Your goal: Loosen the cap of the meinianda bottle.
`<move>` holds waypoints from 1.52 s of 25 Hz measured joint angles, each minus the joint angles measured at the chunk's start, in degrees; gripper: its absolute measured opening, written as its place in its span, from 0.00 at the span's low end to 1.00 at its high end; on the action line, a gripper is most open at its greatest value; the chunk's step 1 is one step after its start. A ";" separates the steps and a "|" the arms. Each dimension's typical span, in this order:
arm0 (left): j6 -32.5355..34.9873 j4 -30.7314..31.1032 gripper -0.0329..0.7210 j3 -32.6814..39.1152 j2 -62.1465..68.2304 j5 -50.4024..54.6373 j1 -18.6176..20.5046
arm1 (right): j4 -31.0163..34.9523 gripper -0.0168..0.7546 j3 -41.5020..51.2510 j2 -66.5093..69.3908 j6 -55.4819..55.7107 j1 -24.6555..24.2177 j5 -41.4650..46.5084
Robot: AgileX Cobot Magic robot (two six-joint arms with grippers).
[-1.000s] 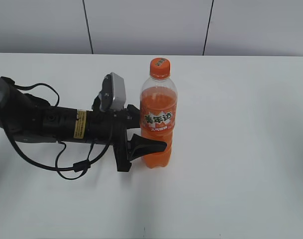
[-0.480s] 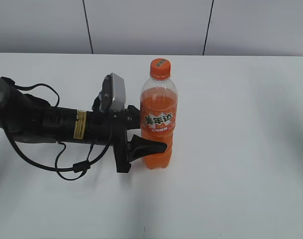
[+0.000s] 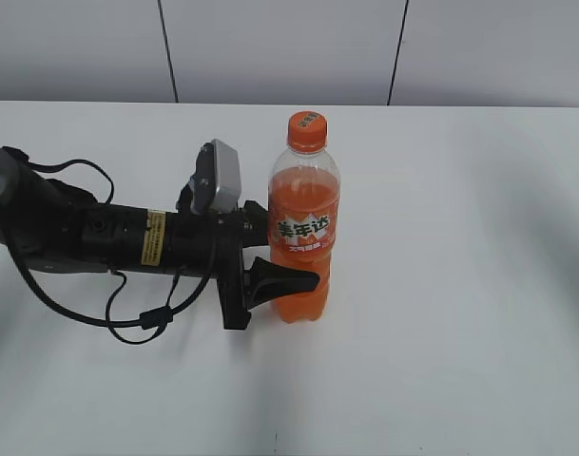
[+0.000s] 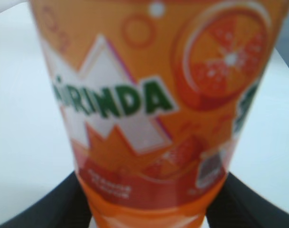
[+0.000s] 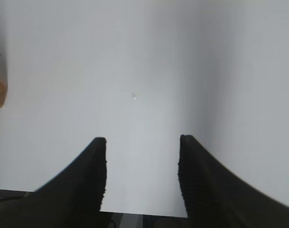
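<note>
The cap (image 3: pixel 306 130) sits screwed on top of the meinianda bottle (image 3: pixel 302 228), which stands upright on the white table (image 3: pixel 460 285) with nothing touching the cap. The left gripper (image 3: pixel 287 256), reaching in from the bottle's left, is clamped on the bottle's lower body, so the bracing step looks done. The right gripper (image 5: pixel 142 142), jaws apart and empty over bare table, must next come above the bottle and close on the cap.

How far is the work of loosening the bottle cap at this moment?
Done: the left gripper is closed on the lower body of the meinianda bottle, which stands upright on the table. In hand: only this bracing. Left: the cap sits on the neck, untouched; the right gripper is open over bare table.
</note>
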 joint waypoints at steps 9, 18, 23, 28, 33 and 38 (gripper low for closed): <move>0.00 0.00 0.59 0.00 0.00 0.05 0.00 | 0.21 0.50 -6.93 5.65 -0.06 10.31 0.08; 0.00 0.00 0.59 0.00 0.00 0.05 0.00 | 0.33 0.50 -16.01 11.17 1.77 22.15 0.08; 0.00 0.00 0.59 0.00 0.00 0.05 0.00 | 0.40 0.50 -18.00 12.93 2.59 27.88 0.08; 0.00 0.00 0.59 0.00 0.00 0.05 0.00 | 0.40 0.50 -20.93 15.20 2.99 31.61 0.08; 0.00 0.00 0.59 0.00 0.00 0.05 0.00 | 0.65 0.50 -23.34 16.95 3.06 33.14 0.10; 0.00 0.00 0.59 0.00 0.00 0.05 0.00 | 2.13 0.50 -23.74 18.24 3.16 33.14 0.05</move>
